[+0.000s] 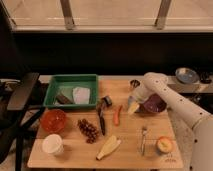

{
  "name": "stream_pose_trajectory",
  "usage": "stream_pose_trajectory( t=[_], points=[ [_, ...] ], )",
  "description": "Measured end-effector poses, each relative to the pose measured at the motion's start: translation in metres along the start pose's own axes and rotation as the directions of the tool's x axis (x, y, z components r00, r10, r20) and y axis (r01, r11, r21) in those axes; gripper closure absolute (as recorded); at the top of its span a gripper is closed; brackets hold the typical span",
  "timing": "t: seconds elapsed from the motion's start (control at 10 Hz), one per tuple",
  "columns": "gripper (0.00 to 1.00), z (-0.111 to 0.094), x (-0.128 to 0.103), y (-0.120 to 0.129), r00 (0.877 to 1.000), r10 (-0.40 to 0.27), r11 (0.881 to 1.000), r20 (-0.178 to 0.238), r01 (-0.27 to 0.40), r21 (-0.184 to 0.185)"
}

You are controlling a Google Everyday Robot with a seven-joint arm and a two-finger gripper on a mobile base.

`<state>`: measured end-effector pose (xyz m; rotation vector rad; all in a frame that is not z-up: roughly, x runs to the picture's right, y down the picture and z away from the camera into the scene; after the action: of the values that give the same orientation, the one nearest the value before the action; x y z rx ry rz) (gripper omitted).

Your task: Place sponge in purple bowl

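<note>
The purple bowl [152,105] stands on the wooden table [130,145] at the right, dark and glossy inside. My gripper [133,103] hangs from the white arm [170,97], which reaches in from the right. The gripper sits at the bowl's left rim, low over the table. A small pale-blue block, the sponge [130,99], shows at the gripper's tip, just left of the bowl and outside it. I cannot tell whether it is held. A pale yellowish tip points down below it.
A green tray [67,82] at the back left holds a white cloth [81,94]. An orange bowl [53,120], a white cup [52,144], grapes [88,130], a banana [109,147], a carrot [117,114], a fork [143,140] and a peach [164,145] lie around. A grey-blue dish [186,75] stands at the back right.
</note>
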<state>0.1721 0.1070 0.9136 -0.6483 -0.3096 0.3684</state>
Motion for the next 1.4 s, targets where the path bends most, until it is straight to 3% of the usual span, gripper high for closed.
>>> stream_pose_trajectory(
  t=[0.1,0.4,0.8,1.1,1.4],
  points=[
    [0.27,0.001,0.001,0.000,1.000,-0.005,1.000,0.007,0.005,-0.003],
    [0.59,-0.002,0.007,0.006,1.000,-0.016,1.000,0.025,0.017,-0.025],
    [0.95,-0.021,-0.001,0.015,0.998,-0.048,0.999,0.041,0.049,-0.005],
    [1.00,-0.054,-0.029,0.020,0.991,-0.107,0.993,0.084,0.103,0.049],
    [1.00,-0.101,-0.064,0.022,0.974,-0.180,0.978,0.141,0.162,0.127]
  ],
)
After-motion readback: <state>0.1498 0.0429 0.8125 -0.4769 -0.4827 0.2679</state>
